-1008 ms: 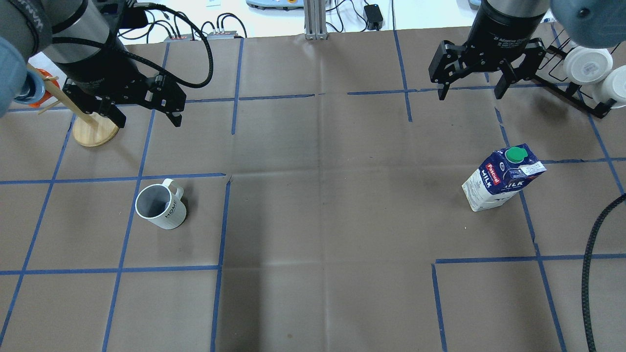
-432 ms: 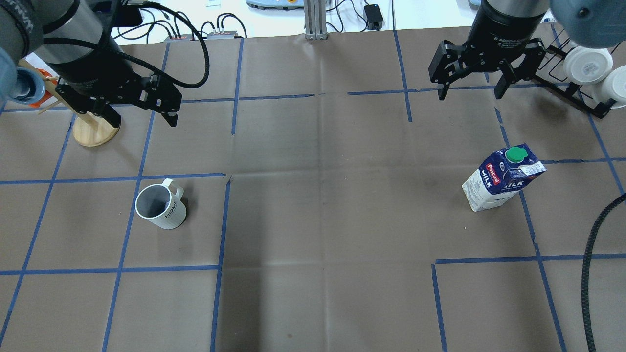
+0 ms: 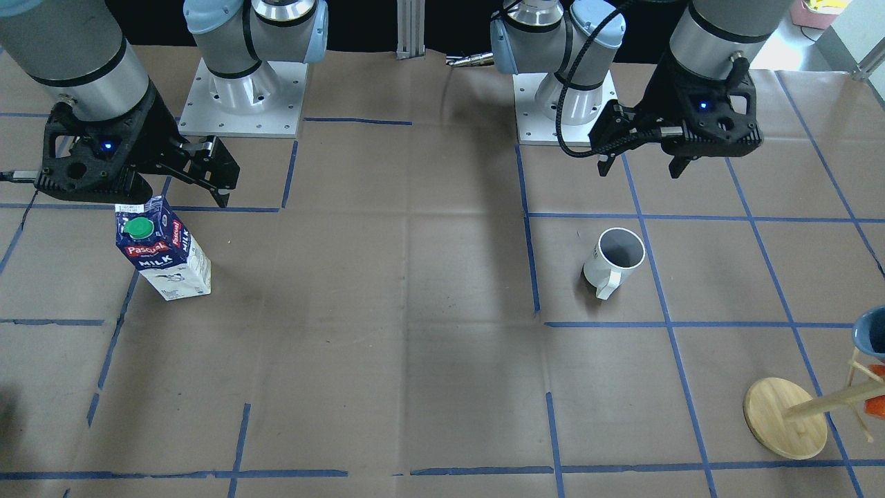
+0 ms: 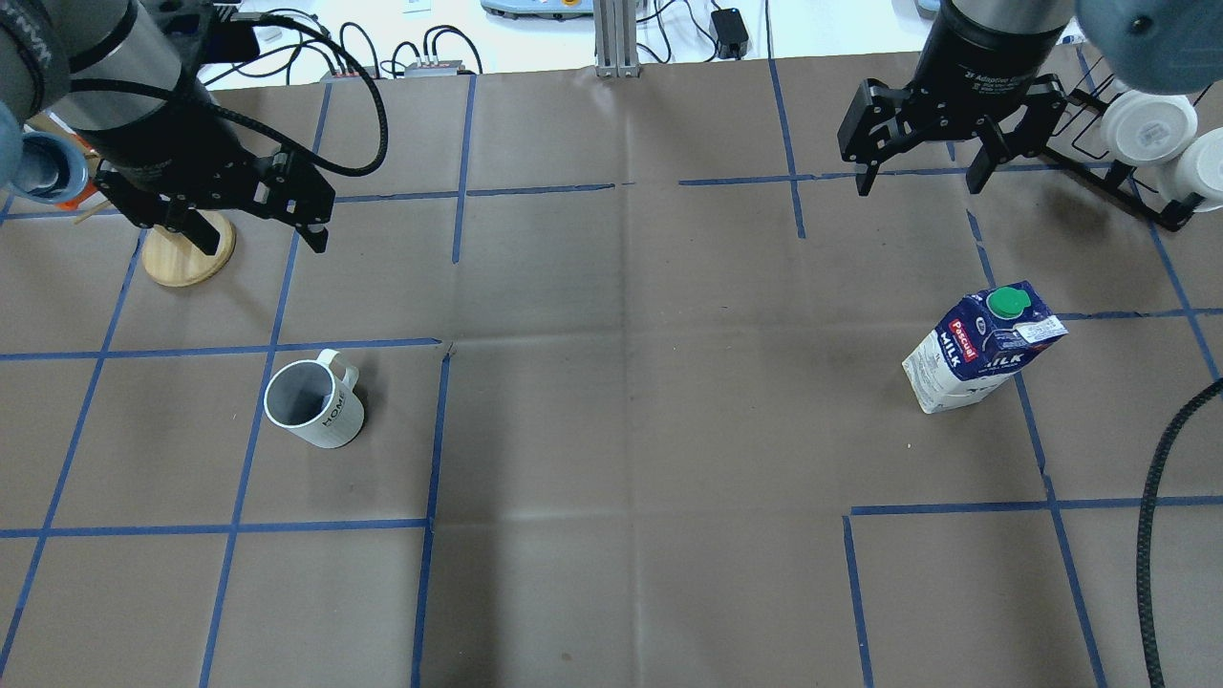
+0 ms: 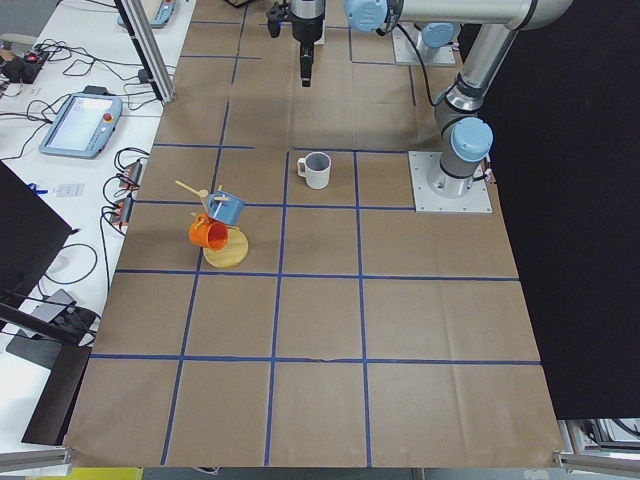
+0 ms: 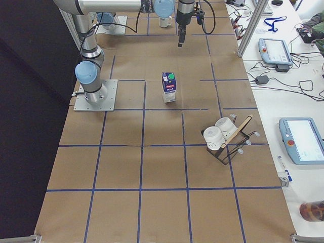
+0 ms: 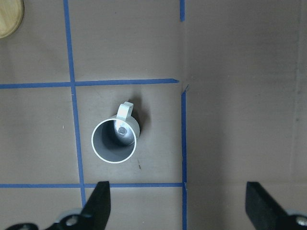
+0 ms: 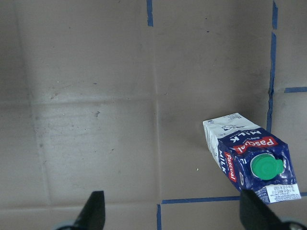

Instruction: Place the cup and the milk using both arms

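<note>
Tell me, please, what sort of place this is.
Probably a robotics lab: two robot arms bolted to a table taped into a blue grid, control tablets and cables on the side bench, with a mug and milk carton set out.

Even, diffuse light falls from above; the matte brown counter (image 4: 611,430) shows no hard glare, only broad, soft dim bands. The cup (image 4: 315,406) and the milk (image 4: 975,349) cast small fuzzy shadows. The white desk (image 4: 535,38) beyond is overexposed. Wrist views look softer, the fingers (image 7: 98,206) of the left tool (image 7: 177,191) dark and slightly blurred
</note>
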You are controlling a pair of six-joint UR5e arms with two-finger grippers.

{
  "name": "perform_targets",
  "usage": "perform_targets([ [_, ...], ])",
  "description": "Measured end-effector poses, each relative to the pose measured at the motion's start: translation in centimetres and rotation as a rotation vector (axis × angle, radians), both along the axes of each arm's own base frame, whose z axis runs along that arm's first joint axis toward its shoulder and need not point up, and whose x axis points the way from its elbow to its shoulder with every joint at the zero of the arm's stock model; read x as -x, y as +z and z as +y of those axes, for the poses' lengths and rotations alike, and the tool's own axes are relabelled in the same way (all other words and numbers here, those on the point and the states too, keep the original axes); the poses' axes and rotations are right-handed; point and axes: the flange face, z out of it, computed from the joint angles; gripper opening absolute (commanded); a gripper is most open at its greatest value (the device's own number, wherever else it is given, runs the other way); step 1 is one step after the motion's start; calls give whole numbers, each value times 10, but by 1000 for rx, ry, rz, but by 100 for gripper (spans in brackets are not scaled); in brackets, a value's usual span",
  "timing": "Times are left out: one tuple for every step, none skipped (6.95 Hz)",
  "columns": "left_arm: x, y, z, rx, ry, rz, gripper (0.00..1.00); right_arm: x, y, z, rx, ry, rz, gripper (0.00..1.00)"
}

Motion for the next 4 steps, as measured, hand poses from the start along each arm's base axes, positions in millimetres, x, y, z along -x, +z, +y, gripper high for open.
perform_targets([
  [-30,-21,-1,-29,29,5,100,0,0,0,0,0,0,100],
  [-54,-41,-4,-31,57,5,100,0,0,0,0,0,0,100],
  [-72,-61,-7,-16,43,3,100,0,0,0,0,0,0,100],
  [-86,-83,-9,-23,2,7,100,0,0,0,0,0,0,100],
])
